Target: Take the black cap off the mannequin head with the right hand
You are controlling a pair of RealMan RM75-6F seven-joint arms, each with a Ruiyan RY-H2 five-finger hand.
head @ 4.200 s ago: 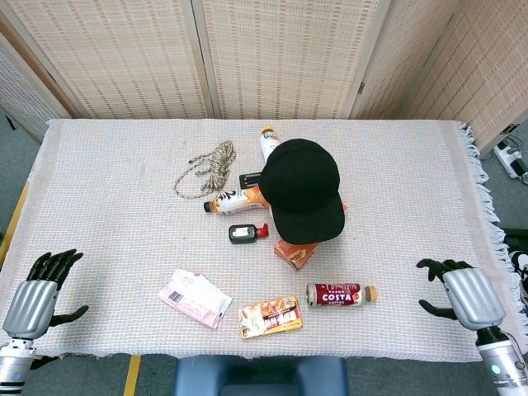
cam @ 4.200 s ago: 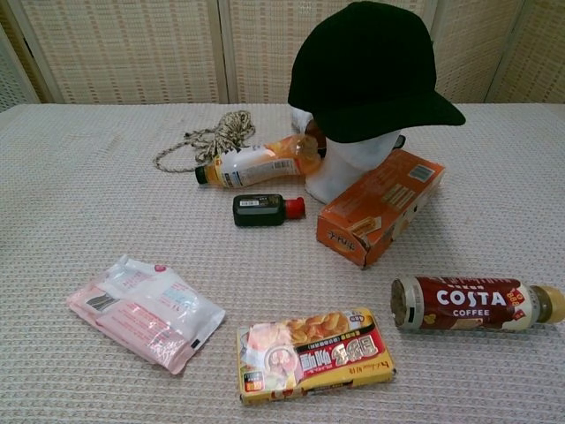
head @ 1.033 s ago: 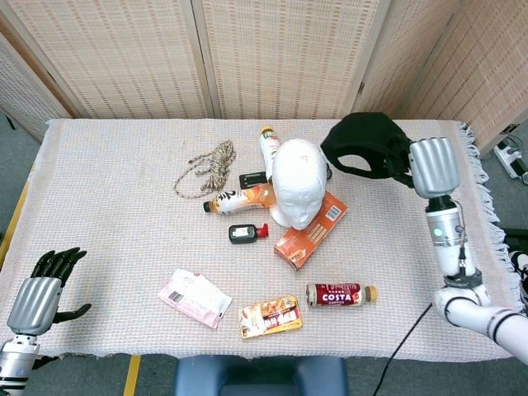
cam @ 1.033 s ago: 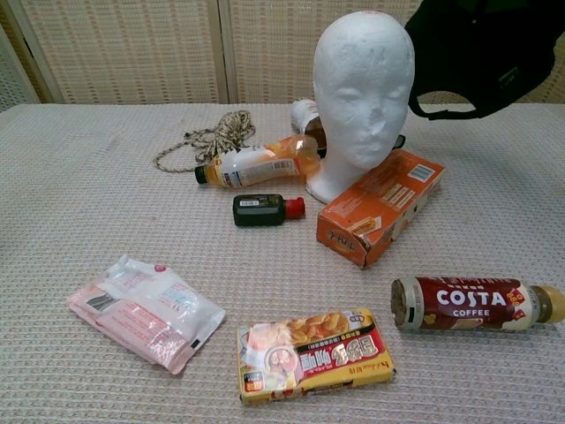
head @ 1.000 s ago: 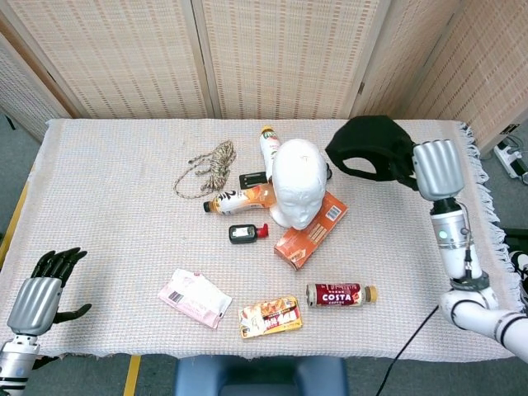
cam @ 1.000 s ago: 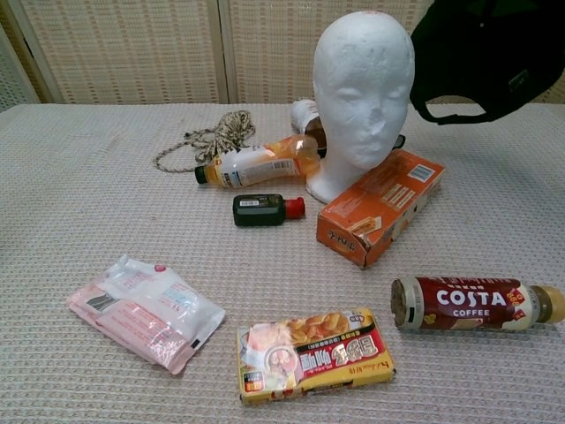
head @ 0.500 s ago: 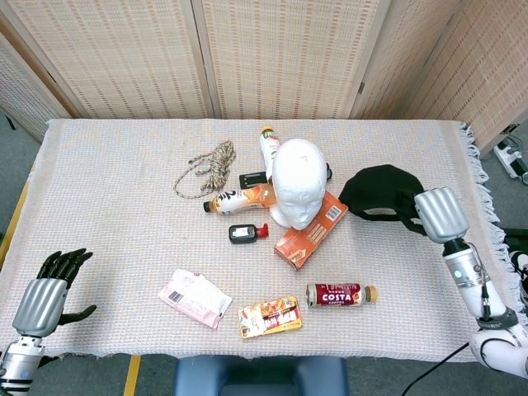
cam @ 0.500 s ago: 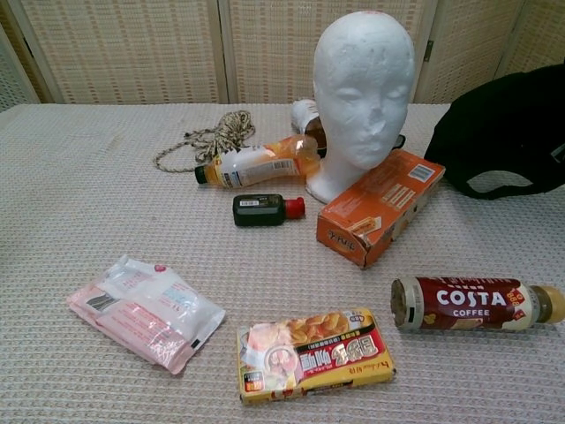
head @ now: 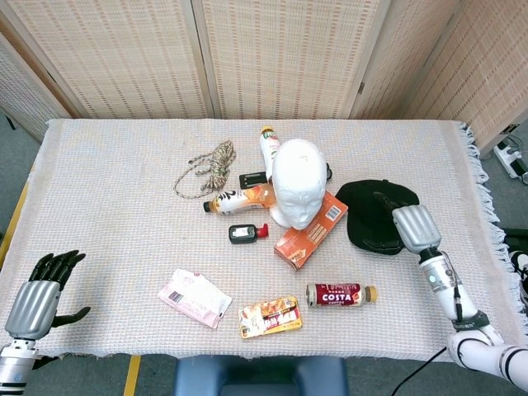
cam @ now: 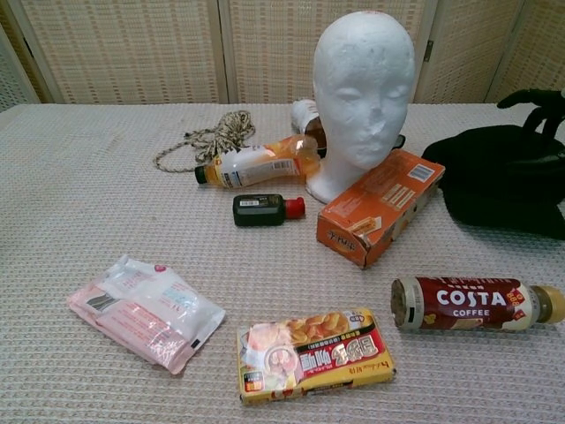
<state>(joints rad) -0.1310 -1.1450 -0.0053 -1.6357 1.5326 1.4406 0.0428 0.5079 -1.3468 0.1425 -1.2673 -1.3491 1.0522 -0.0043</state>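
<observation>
The black cap (head: 371, 213) lies flat on the table cloth, right of the white mannequin head (head: 299, 191), which stands bare. In the chest view the cap (cam: 499, 177) sits at the right edge, beside the bare head (cam: 364, 88). My right hand (head: 412, 228) hovers over the cap's right side with its fingers (cam: 532, 99) spread and lifted off the fabric, holding nothing. My left hand (head: 36, 299) hangs at the near left corner of the table, fingers apart and empty; only the head view shows it.
An orange box (head: 309, 231) leans against the head's base. Nearby lie a Costa coffee bottle (head: 340, 294), a snack pack (head: 270, 317), a pink packet (head: 195, 298), a small black bottle (head: 246, 233), an orange drink bottle (head: 238, 199) and a coiled rope (head: 206, 167).
My right hand carried the cap from up beside the head down to the table, set it flat and let go; its fingers now stand apart above it. The left hand stayed put.
</observation>
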